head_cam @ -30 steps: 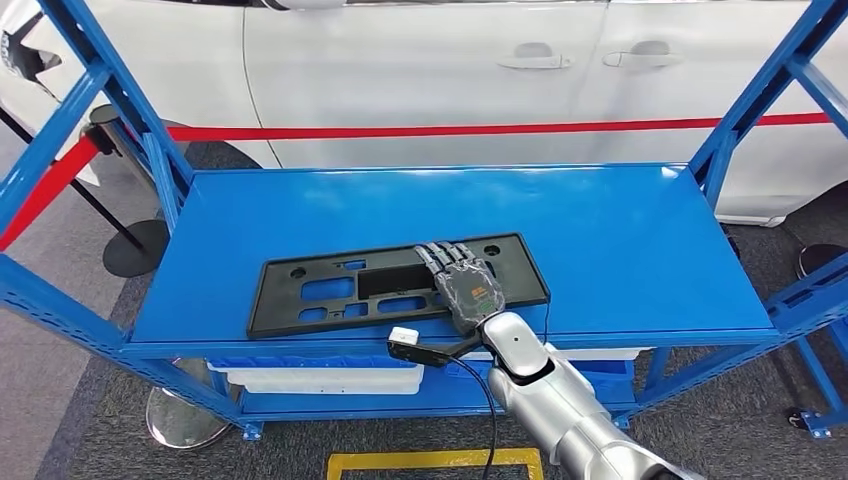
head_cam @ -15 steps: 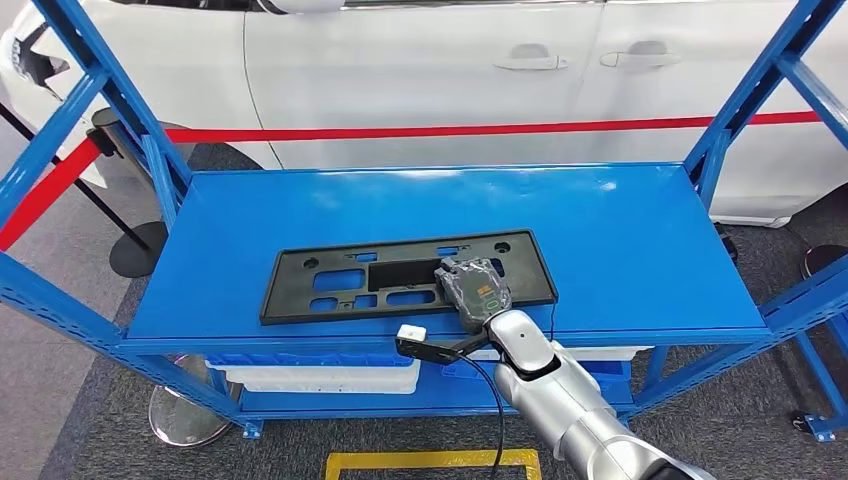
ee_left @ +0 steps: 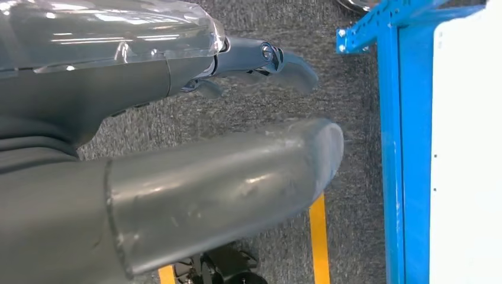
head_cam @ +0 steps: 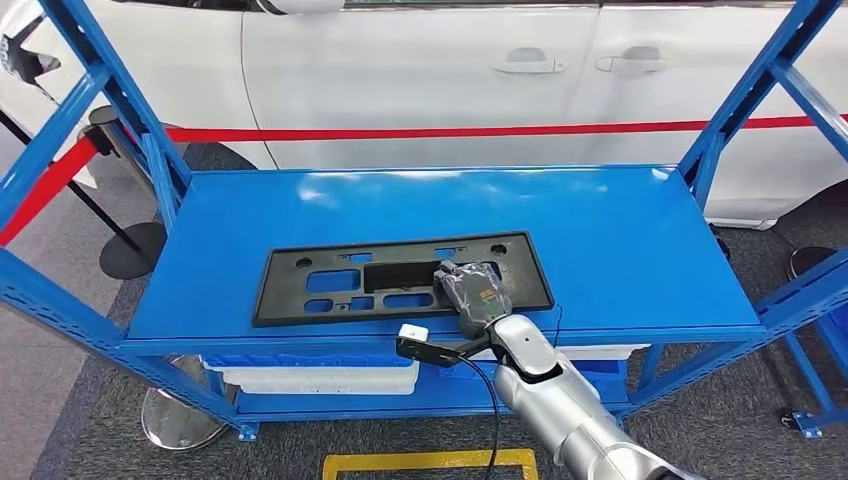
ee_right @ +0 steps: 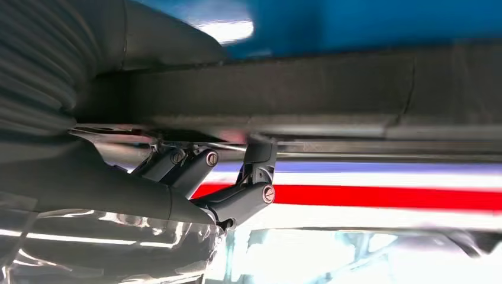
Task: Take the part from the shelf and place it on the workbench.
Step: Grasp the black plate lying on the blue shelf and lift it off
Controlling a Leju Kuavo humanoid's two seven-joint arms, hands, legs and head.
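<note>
Fingers that lay flat and spread over the plate a second ago are now curled down over it, and the plate has stayed in nearly the same place on the shelf. Nearest the camera in the head view, the silver right arm (head_cam: 560, 410) rises from below, with a small black-and-white wrist camera module (head_cam: 420, 345) jutting out beside the wrist on a black cable. The right hand (head_cam: 473, 293) sits on the right portion of the flat black plastic mounting plate with rectangular cut-outs (head_cam: 340, 285), its dark fingers bent over the plate's near right part. In the right wrist view, the fingers (ee_right: 248, 195) hook under the dark edge of the plate (ee_right: 266, 89) while the thumb lies on its other face, so the hand grips the plate between them. The plate lies flat on the blue metal shelf (head_cam: 620, 240), toward the front edge and left of centre, its long side running along the shelf.

Below that level, a white bin (head_cam: 320, 378) sits on a lower tier. A yellow floor marking (head_cam: 430, 460) runs across the grey carpet in front of the shelf.

The left hand (ee_left: 195, 177) hangs beside the shelf frame above the carpet, its thumb and one dark finger apart with nothing between them.

Beyond the shelf, a red barrier tape (head_cam: 480, 130) stretches in front of a white car (head_cam: 420, 70).
</note>
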